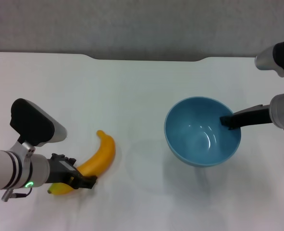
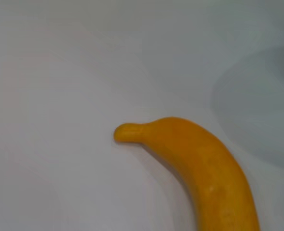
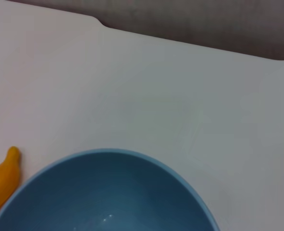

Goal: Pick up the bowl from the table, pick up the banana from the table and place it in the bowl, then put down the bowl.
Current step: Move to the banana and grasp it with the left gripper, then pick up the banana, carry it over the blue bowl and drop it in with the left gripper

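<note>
Right claw [image 1: 227,120] clamped on bowl [image 1: 202,131] rim, left claw [image 1: 79,179] clamped around banana [image 1: 94,158]; banana drop and set-down remain.

No text, label, brand, number or sign can be read in any view. The bowl [image 1: 202,131], the banana [image 1: 101,152] and the counter [image 1: 132,86] are all plain, without lettering or markings.
</note>
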`<state>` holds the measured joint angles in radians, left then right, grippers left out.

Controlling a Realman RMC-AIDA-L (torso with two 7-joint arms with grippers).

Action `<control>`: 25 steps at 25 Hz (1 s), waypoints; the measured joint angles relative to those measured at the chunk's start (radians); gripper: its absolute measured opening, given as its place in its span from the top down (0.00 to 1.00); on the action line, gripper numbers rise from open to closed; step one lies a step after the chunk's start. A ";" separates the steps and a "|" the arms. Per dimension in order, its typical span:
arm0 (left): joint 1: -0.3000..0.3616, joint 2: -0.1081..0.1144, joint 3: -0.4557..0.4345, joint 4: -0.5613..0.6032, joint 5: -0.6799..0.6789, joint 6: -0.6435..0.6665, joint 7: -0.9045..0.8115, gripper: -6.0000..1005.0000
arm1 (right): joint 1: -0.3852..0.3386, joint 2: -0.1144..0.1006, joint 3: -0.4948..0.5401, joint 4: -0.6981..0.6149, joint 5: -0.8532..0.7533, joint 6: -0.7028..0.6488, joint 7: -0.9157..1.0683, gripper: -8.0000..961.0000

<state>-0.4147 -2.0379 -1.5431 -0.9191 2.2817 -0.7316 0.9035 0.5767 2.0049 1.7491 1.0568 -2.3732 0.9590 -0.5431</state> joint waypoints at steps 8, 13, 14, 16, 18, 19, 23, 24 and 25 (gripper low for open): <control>-0.028 0.002 -0.004 0.046 0.001 0.006 0.000 0.19 | 0.000 0.000 0.000 0.002 0.000 0.002 -0.001 0.97; -0.038 0.002 -0.009 0.057 -0.001 0.012 0.001 0.19 | -0.001 0.000 0.003 0.002 0.000 0.002 -0.001 0.97; -0.037 0.002 -0.009 0.054 -0.002 0.012 0.001 0.19 | 0.000 0.000 0.002 0.002 0.000 0.001 -0.001 0.97; -0.035 0.002 -0.012 0.050 -0.004 0.017 0.002 0.23 | 0.000 0.000 0.001 0.002 0.000 0.001 -0.001 0.97; -0.034 0.002 -0.012 0.050 -0.004 0.020 0.002 0.32 | 0.002 0.000 0.000 0.002 -0.001 0.001 -0.001 0.97; -0.034 0.002 -0.012 0.050 -0.004 0.021 0.002 0.36 | 0.002 0.000 0.000 0.001 -0.001 0.001 -0.001 0.97; -0.033 0.001 -0.011 0.037 -0.006 0.020 0.000 0.45 | 0.000 -0.001 0.002 -0.007 0.000 -0.001 -0.002 0.97; -0.031 0.001 -0.012 0.023 -0.007 0.015 -0.005 0.46 | 0.001 -0.002 0.002 -0.010 -0.001 -0.002 -0.003 0.97; -0.026 0.002 -0.012 0.005 -0.007 0.007 -0.013 0.48 | 0.002 -0.002 0.002 -0.013 -0.001 -0.003 -0.003 0.97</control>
<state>-0.4409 -2.0360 -1.5554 -0.9136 2.2742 -0.7248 0.8903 0.5783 2.0033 1.7507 1.0442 -2.3743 0.9560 -0.5458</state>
